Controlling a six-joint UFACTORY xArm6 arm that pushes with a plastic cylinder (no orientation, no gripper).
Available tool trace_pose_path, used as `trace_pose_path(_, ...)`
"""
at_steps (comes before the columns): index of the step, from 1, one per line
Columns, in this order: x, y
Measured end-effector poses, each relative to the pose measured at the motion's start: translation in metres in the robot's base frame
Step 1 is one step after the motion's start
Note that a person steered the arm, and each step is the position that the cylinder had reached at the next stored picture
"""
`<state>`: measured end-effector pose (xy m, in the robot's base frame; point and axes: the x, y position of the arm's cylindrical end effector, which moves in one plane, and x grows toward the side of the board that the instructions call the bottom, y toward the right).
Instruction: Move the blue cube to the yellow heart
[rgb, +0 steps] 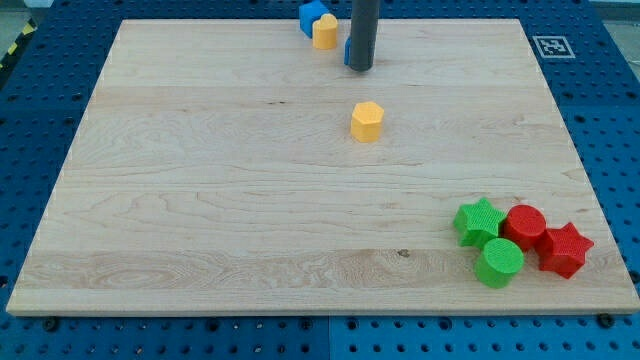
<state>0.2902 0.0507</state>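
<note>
Worktop (200, 220): we saw pale wood, smooth, with fine grain.
My tip (360, 68): our end effector was a plain dark rod, holding nothing, at the view's top, touching the blue cube.
Blue cube (347, 53): mostly hidden behind the rod; we could not tell its facing.
Yellow heart (325, 32): matte, at the top edge, touching another blue block (312, 15).
Yellow block (367, 121): one, faceted, alone mid-board.
Count: two blue, two yellow, two green, two red.
Cluster, bottom right: green star (479, 221), green cylinder (498, 262), red cylinder (524, 227), red star (564, 249).

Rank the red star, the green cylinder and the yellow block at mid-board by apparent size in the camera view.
1. red star and green cylinder: look alike, unranked.
2. yellow block: smallest, though it sits farther up the view, so distance may explain that.
</note>
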Motion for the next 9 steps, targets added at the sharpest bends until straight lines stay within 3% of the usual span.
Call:
trace_pose_path(1,-0.003,0.052)
trace_pose_path(2,-0.034,0.111)
trace_pose_path(3,-0.083,0.106)
trace_pose_path(4,-0.098,0.087)
trace_pose_path(7,-0.098,-0.021)
trace_pose_path(9,-0.098,-0.036)
